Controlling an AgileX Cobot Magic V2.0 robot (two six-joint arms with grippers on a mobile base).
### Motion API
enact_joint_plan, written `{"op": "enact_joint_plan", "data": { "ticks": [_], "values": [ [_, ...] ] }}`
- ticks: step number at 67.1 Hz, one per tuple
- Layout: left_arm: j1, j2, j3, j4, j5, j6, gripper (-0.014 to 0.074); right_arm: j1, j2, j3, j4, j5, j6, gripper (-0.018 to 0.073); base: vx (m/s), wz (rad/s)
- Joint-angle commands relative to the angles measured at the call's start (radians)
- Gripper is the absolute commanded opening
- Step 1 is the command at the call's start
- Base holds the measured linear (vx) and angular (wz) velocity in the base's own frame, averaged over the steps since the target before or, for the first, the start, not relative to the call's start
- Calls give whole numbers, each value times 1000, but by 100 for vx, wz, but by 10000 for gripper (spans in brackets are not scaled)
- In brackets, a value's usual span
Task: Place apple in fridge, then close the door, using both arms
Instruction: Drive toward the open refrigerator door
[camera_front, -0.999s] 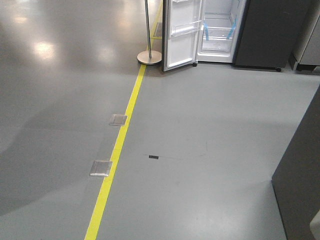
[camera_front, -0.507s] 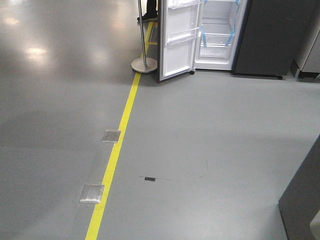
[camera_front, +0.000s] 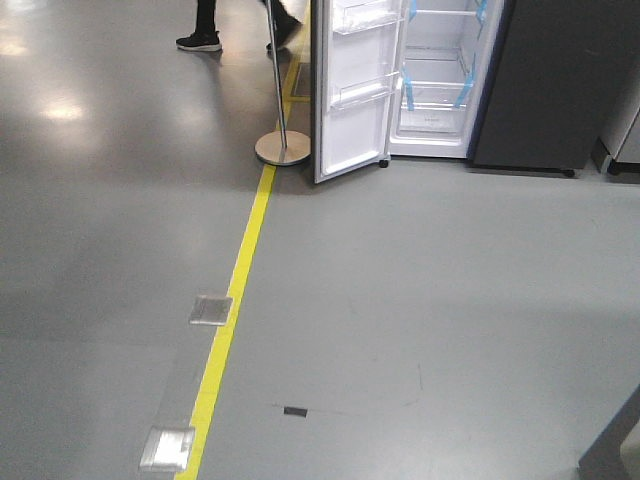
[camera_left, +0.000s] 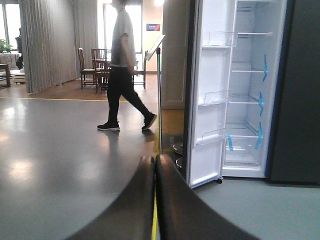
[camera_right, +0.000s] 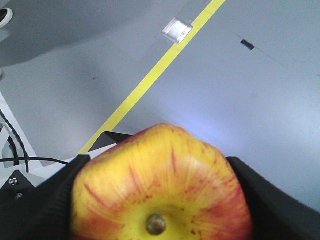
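Glossy grey floor (camera_front: 450, 300) catches light glare; yellow tape line (camera_front: 235, 300) passes two metal floor plates (camera_front: 211, 310), pole stand (camera_front: 283, 148). Passer-by (camera_left: 122, 65) strides before wooden chairs (camera_left: 97, 65), bright window (camera_left: 132, 20), grey vertical blinds (camera_left: 47, 45).

Floor (camera_front: 450, 300): smooth grey, glossy, with light glare at the left. A yellow tape line (camera_front: 232, 310) runs lengthwise along it. Two square metal floor plates lie just left of the line, one (camera_front: 211, 310) touching its edge, the other (camera_front: 167, 448) nearer the camera. A small black mark (camera_front: 295, 411) lies right of the line, apart from it.

A silver pole (camera_front: 277, 80) stands on a round base (camera_front: 282, 148) at the line's far end; a tilted board (camera_left: 156, 46) tops it.

A person (camera_left: 122, 65) in a grey shirt, black trousers and black shoes is mid-stride beyond the pole. Behind: wooden chairs (camera_left: 95, 65), a long grey curtain (camera_left: 47, 45), a plant (camera_left: 5, 46) and a small wall sign (camera_left: 153, 27).
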Motion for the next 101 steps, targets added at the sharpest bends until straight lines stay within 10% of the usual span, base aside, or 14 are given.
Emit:
{"op": "enact_joint_plan", "data": {
  "ticks": [1,101],
  "values": [
    [-2,-15,-17,-9,-74,-4,-6,4,2,-29,18,-43,-7,185,37,-2],
    [-2,-15,-17,-9,-74,-4,-6,4,2,-29,18,-43,-7,185,36,-5]
  ]
}}
